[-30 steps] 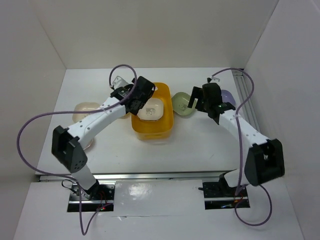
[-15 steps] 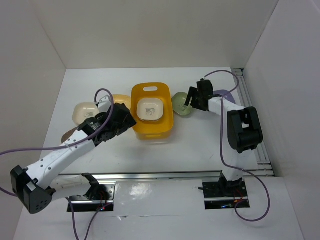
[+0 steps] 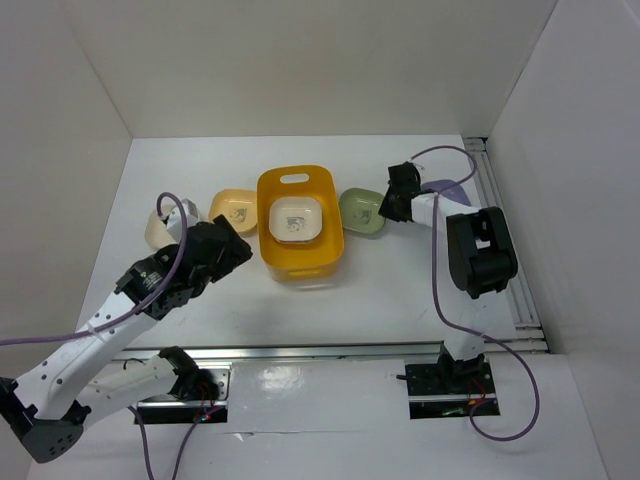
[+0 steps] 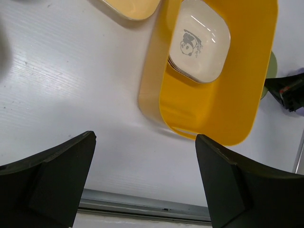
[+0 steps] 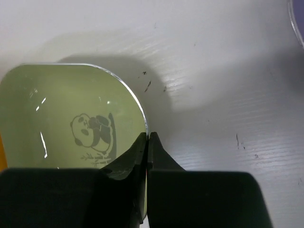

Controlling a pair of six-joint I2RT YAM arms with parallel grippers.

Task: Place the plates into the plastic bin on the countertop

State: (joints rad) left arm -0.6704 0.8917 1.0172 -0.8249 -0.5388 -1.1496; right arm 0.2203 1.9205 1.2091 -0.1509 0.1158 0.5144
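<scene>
The yellow-orange plastic bin [image 3: 297,268] [image 4: 213,109] stands mid-countertop with a cream plate [image 3: 293,221] [image 4: 199,40] lying in it. A green panda plate [image 3: 361,211] [image 5: 61,114] lies just right of the bin. My right gripper [image 3: 388,207] [image 5: 148,136] is shut on that plate's right rim, one finger inside and one outside. My left gripper [image 3: 232,250] [image 4: 145,137] hangs open over bare countertop, left of and nearer than the bin, holding nothing. A yellow plate [image 3: 233,208] [image 4: 130,7] lies left of the bin. Further left a cream plate [image 3: 158,228] is partly hidden by my arm.
A lavender plate [image 3: 447,187] [image 5: 299,19] shows behind the right arm by the metal rail [image 3: 497,200]. White walls close off the back and both sides. Another rail [image 3: 320,350] runs along the near edge.
The right gripper has closed on the green plate's rim. The left arm has drawn back from the bin toward the near left, uncovering the yellow plate.
</scene>
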